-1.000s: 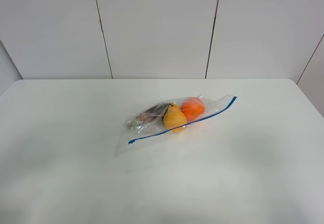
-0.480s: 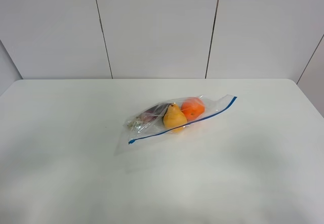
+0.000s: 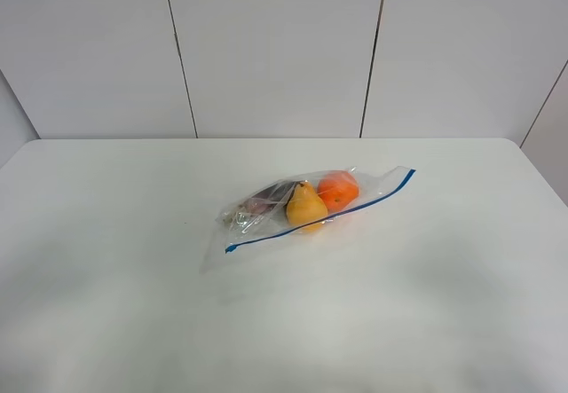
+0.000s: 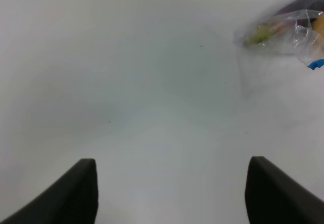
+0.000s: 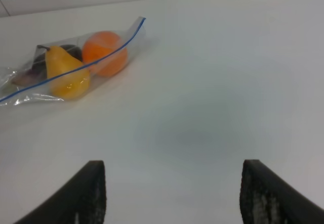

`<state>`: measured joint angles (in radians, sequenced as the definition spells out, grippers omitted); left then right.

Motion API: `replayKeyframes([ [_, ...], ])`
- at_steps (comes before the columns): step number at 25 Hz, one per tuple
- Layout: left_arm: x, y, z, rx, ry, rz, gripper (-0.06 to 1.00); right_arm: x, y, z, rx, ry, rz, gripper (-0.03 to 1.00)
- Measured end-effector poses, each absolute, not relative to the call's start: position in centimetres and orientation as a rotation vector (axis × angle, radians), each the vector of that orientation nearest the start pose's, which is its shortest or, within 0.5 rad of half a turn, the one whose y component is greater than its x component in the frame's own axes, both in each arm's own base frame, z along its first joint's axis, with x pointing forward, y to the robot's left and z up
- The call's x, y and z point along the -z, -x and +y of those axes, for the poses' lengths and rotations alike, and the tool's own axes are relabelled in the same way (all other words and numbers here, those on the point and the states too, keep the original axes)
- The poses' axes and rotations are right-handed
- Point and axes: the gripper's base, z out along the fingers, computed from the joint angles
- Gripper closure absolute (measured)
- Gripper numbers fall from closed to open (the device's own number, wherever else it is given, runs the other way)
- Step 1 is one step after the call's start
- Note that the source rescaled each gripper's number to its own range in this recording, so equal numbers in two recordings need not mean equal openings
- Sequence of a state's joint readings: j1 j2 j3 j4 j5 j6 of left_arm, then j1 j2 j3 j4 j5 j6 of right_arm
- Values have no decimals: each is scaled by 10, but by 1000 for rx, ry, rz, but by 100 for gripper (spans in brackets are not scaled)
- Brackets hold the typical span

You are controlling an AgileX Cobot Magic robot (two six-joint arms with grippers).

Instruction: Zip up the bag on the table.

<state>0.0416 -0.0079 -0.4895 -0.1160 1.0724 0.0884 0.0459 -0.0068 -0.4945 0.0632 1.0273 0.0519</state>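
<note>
The clear zip bag (image 3: 306, 208) lies near the middle of the white tabletop (image 3: 106, 304), its blue zip strip (image 3: 319, 219) running diagonally along the near edge. From high up I see neither of my arms. My right tool (image 5: 172, 193) is released, fingers wide apart over bare tabletop, and its camera shows the yellow pear (image 5: 65, 72) and orange (image 5: 104, 52) plainly. My left tool (image 4: 172, 193) is also spread, well apart from the bag, catching only a blurred corner of it.
</note>
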Motion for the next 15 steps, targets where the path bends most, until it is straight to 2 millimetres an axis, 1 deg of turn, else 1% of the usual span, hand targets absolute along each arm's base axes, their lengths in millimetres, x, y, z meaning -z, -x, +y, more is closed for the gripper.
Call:
replayKeyframes([
  [15,-274,5,-9,58,-54,2052,27,-279,4,5,-138,-4,2011,7],
])
